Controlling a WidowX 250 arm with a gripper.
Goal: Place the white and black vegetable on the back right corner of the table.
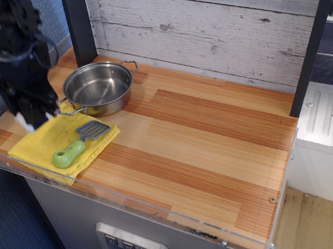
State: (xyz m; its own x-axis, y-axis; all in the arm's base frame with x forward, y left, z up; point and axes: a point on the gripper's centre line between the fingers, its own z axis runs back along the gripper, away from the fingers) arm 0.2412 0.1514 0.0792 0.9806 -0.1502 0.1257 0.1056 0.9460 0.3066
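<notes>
My black gripper (33,116) hangs above the left end of the wooden table (203,139), over the yellow cloth. It is shut on the white and black vegetable (23,121), of which only white parts show at both sides of the fingers; the rest is hidden by the gripper. The vegetable is lifted clear of the cloth. The arm is slightly blurred by motion. The back right corner of the table lies by the dark post on the right.
A steel pot (98,87) stands at the back left. A green-handled spatula (75,147) lies on the yellow cloth (54,143). A clear acrylic rim (162,209) runs along the front edge. A dark post (311,48) stands at the right.
</notes>
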